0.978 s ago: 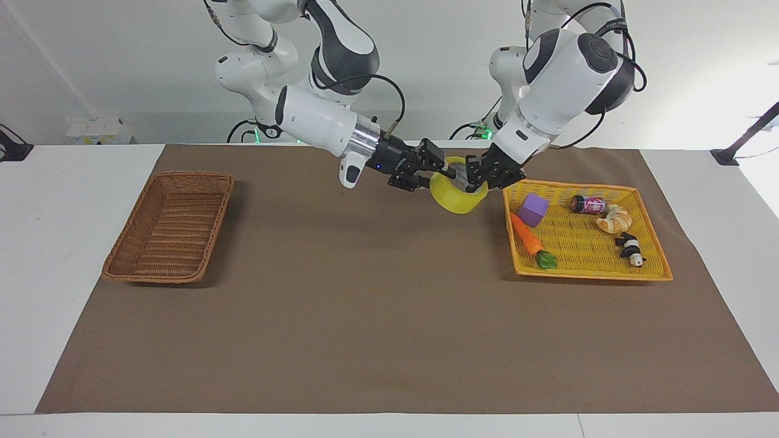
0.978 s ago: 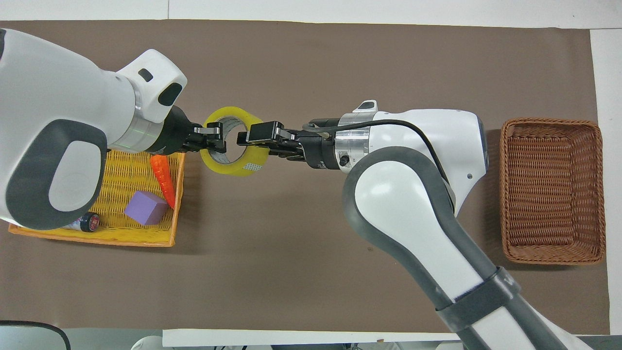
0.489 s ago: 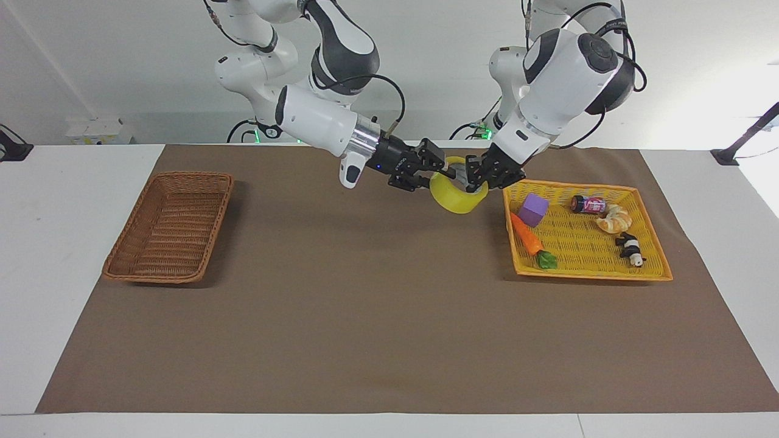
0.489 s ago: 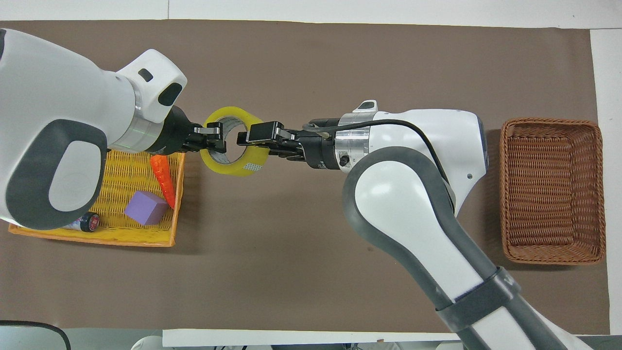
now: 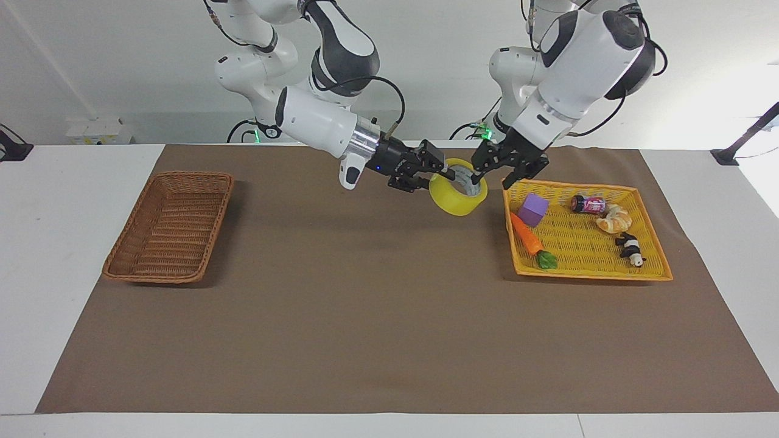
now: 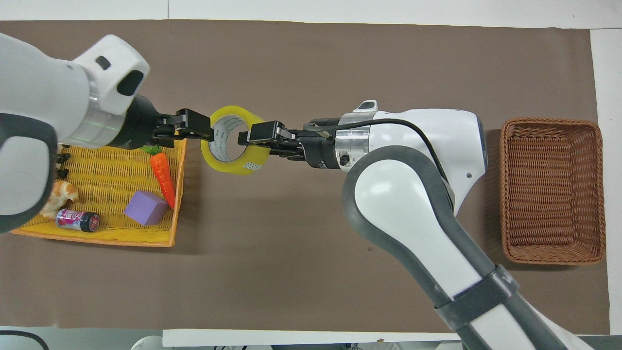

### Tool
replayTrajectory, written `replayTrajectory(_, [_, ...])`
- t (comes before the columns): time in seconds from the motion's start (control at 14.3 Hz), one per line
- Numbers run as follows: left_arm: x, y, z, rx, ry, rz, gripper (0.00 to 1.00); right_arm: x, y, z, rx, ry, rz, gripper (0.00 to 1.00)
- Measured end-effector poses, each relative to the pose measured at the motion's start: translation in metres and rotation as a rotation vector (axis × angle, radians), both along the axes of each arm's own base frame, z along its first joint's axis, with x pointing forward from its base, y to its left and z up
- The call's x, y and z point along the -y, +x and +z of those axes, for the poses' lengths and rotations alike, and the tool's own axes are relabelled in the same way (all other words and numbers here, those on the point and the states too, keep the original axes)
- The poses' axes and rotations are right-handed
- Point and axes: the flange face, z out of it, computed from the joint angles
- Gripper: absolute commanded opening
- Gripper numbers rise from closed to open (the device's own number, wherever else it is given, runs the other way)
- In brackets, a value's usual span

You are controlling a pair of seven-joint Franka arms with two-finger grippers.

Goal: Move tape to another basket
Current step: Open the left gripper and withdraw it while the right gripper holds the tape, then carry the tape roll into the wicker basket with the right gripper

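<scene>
— Hanging in the air over the brown mat, the tape [image 5: 457, 194] is held up by the right gripper [image 5: 439, 172] alone, isn't it?

— So it appears. The right gripper's jaws are clamped on the wall of the roll, one finger inside the core and one outside, on the side turned toward the right arm. The overhead view shows the same grip [image 6: 254, 138] on the tape [image 6: 234, 140].

— And the left gripper [image 5: 509, 171]?

— Its jaws are spread wide and hold nothing. It sits in the air just beside the tape, over the corner of the yellow tray [image 5: 656, 257] that is closest to the roll. From above, the left gripper [image 6: 194, 127] has a fingertip close to the roll's rim; whether it touches cannot be told.

— Where does the tape sit relative to the two containers?

— Over the mat [image 5: 377, 316] between them, right beside the yellow tray and well apart from the basket [image 5: 169, 226], which stands at the right arm's end of the desk [image 5: 55, 255].

— What lies in the tray?

— A purple block [image 5: 534, 210], a toy carrot [image 5: 530, 241], a small can [image 5: 588, 204] on its side, a croissant [image 5: 614, 219] and a small black-and-white figure [image 5: 630, 249]. The basket shows only bare wicker inside.

— How is the roll oriented?

— Tilted, with its open core partly facing upward and toward the left gripper.
</scene>
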Motion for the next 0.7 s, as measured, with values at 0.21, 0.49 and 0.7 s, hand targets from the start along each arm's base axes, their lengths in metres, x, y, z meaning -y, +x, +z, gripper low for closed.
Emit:
replayTrajectory(0.21, [-0.087,0.019,0.019,0.067,0.162,0.0,1.0,0.0,0.0,0.0,0.0,0.0,-0.001,0.0])
replayTrajectory(0.49, [-0.197,0.032,0.011,0.057,0.253,0.01,1.0,0.006,0.003,0.0,0.011,0.0,0.008,0.0])
replayTrajectory(0.7, [-0.253,0.031,0.011,0.048,0.258,0.092,1.0,0.073,0.031,-0.004,0.003,0.024,0.074,0.0])
